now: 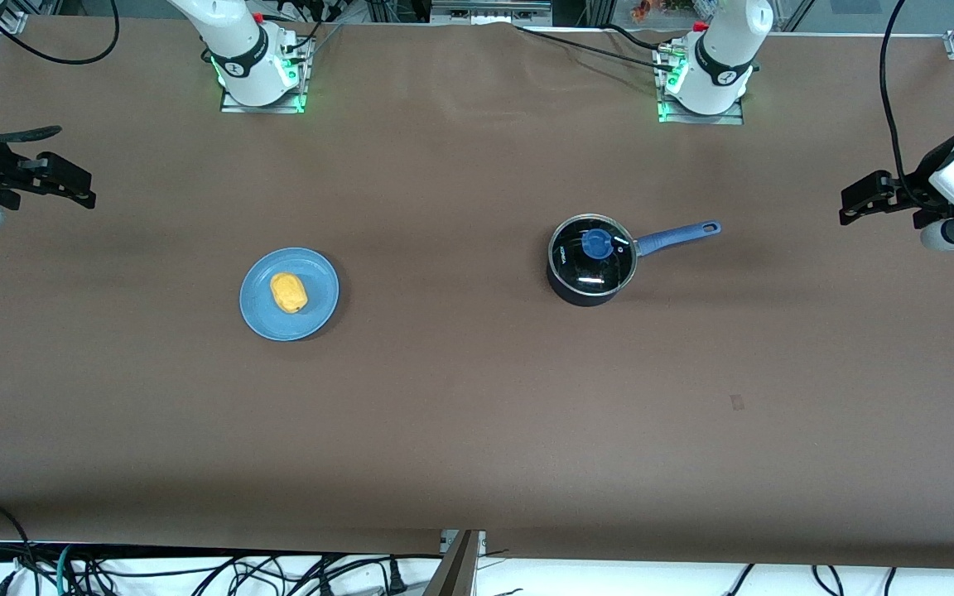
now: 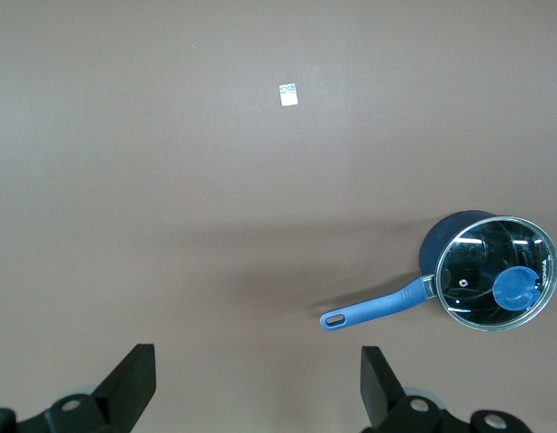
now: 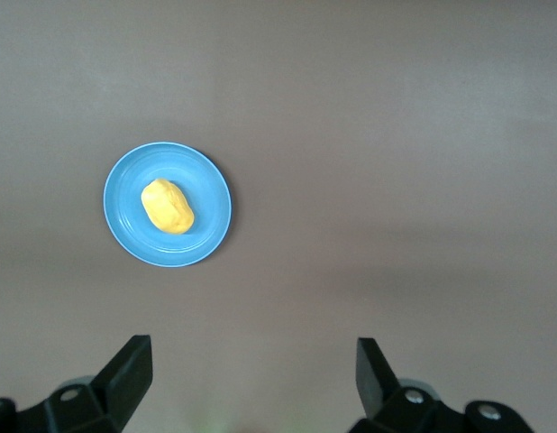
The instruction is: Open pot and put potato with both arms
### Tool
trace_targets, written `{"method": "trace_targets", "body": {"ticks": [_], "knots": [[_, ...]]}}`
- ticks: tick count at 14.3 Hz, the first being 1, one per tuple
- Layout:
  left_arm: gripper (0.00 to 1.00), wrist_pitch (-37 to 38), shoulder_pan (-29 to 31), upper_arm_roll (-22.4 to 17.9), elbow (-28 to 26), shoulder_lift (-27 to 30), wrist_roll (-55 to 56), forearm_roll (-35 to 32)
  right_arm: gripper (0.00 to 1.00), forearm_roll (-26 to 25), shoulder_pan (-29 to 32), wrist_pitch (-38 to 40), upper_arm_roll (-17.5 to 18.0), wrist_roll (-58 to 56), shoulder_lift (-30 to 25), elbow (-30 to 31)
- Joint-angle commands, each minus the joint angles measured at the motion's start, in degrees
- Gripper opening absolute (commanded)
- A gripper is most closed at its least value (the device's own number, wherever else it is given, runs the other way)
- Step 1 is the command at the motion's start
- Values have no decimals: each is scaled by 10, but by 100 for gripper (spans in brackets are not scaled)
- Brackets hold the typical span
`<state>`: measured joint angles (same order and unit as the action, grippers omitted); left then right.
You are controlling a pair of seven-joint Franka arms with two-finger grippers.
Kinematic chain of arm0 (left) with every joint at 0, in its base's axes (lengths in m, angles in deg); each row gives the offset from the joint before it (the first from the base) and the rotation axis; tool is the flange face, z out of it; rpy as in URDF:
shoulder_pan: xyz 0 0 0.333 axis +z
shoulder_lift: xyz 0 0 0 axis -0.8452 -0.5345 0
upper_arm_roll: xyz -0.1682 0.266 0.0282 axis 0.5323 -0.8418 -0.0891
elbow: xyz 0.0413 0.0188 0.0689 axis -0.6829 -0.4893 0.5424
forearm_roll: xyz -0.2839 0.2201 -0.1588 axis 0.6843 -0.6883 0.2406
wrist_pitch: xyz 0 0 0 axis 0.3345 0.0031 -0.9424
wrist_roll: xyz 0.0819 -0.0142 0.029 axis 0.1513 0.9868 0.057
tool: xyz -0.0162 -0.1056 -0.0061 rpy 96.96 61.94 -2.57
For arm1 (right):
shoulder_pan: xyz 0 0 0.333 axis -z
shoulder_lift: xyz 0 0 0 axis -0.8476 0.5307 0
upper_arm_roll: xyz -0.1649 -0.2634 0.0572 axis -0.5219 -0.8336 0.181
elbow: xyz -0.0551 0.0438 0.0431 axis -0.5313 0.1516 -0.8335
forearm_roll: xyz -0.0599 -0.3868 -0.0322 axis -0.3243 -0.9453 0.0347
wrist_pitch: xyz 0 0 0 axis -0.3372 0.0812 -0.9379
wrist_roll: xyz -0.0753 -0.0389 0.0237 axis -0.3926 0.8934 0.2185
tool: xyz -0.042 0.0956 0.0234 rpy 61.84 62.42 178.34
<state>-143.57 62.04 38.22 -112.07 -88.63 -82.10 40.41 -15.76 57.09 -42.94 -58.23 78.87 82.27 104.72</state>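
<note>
Waiting wide open, empty: left pincer [image 1: 850,203] and right pincer [image 1: 84,189], raised at bench [image 1: 477,430] ends. Lid [image 1: 594,252] on pot [image 1: 589,269], seemingly seated. Potato [image 1: 288,293] on plate [image 1: 315,314].

I note a yellow-orange potato [image 1: 288,293] on a plain blue plate [image 1: 320,310], a black pot [image 1: 580,291] with blue handle and blue-knobbed glass lid [image 1: 594,255], brown table [image 1: 477,414].

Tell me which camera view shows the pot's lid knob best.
The left wrist view: it looks straight down on the blue knob, sitting on the glass lid of the pot. The front view shows the knob too, smaller and at a slant. The right wrist view does not show it.
</note>
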Motion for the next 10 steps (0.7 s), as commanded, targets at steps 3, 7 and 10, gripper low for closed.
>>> {"method": "trace_targets", "body": {"ticks": [3,7,10], "knots": [[100,10,-3,0,21,-8,-5,9,100,11,5,0,2,-2,4,-9],[100,8,-7,1,31,-9,-7,8,100,11,4,0,2,-2,5,-9],[100,8,-16,2,34,-8,-2,8,100,11,3,0,2,1,4,-9]]}}
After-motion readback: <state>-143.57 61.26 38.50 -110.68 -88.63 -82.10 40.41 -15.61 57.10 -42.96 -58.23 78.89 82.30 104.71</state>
